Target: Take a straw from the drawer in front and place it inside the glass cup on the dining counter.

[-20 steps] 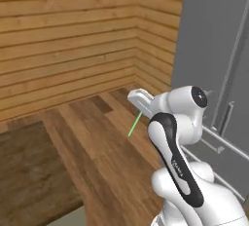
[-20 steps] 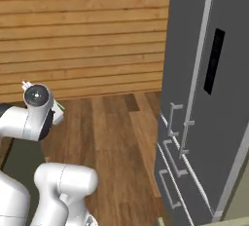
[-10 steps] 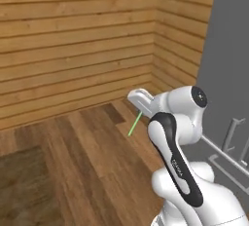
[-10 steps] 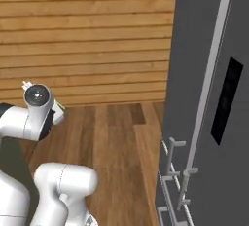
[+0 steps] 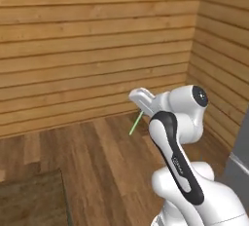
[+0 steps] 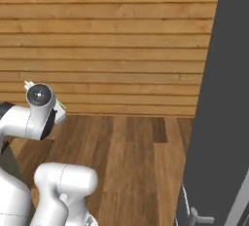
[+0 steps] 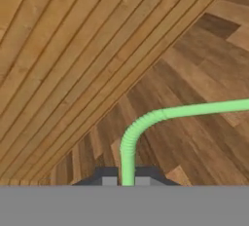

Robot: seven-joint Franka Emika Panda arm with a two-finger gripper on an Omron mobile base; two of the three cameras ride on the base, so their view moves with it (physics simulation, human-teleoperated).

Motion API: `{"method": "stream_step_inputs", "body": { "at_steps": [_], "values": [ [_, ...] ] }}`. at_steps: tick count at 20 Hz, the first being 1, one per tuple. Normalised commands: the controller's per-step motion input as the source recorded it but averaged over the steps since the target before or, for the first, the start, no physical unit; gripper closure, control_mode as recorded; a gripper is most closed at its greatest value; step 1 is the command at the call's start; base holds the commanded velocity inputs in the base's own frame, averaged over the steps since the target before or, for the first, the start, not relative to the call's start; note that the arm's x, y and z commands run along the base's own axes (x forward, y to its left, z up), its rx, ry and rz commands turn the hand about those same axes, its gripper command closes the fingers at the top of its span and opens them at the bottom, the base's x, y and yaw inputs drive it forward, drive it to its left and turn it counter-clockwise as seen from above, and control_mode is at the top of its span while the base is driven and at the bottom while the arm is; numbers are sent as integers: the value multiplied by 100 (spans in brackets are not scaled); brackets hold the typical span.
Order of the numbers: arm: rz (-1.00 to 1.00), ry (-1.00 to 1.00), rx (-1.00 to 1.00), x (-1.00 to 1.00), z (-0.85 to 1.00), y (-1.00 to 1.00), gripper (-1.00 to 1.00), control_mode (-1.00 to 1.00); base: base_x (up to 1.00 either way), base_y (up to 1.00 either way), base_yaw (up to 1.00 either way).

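My gripper [image 7: 127,177] is shut on the straw [image 7: 194,109], a light-green ribbed tube that rises from between the fingertips, bends and runs off to the right. In the left base view the gripper [image 5: 144,109] is held up in front of the arm's elbow, with the straw [image 5: 136,122] slanting down and left from it over the wood floor. A short bit of the straw [image 6: 62,105] peeks out beside the arm's joint in the right base view. The drawer and the glass cup are out of view.
A plank wall [image 5: 97,49] stands ahead, with wood flooring [image 6: 131,152] below it. The grey fridge [image 6: 228,98] rises at the right, a drawer handle [image 6: 194,215] low on it. A darker brown wood-grain surface [image 5: 29,200] lies at the lower left.
The whole picture has shifted, so the base has turned; the fridge has slid toward the right edge in both base views. The arm keeps its pose, with the straw still gripped.
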Motion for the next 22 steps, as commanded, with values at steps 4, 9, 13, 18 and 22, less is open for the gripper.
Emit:
{"method": "stream_step_inputs", "body": {
  "at_steps": [4,9,13,18,22],
  "values": [
    [0,0,0,0,0,0,100,100,76,3,56],
    [0,0,0,0,0,0,100,100,70,0,73],
    [0,0,0,0,0,0,100,100,65,-2,77],
    [0,0,0,0,0,0,100,100,82,-38,63],
    [0,0,0,0,0,0,100,100,87,-58,49]
  ]
}}
